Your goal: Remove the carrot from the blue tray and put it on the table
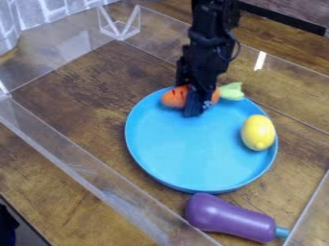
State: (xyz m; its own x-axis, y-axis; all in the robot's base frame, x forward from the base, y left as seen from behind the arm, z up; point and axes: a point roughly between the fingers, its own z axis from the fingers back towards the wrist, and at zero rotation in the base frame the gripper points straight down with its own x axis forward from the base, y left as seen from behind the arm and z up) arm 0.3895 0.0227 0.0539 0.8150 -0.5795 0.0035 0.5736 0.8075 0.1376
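Note:
The carrot (174, 96) shows as an orange end to the left of the fingers and a green leafy top (230, 92) to their right. My gripper (195, 103) points straight down and is shut on the carrot, holding it just above the far rim of the blue tray (193, 149). The fingers hide the carrot's middle. The dark brown wooden table (90, 91) spreads out to the left of the tray.
A yellow lemon (260, 133) lies on the right side of the tray. A purple eggplant (232, 217) lies on the table in front of the tray. Clear acrylic walls (77, 183) edge the table at the front left and at the back.

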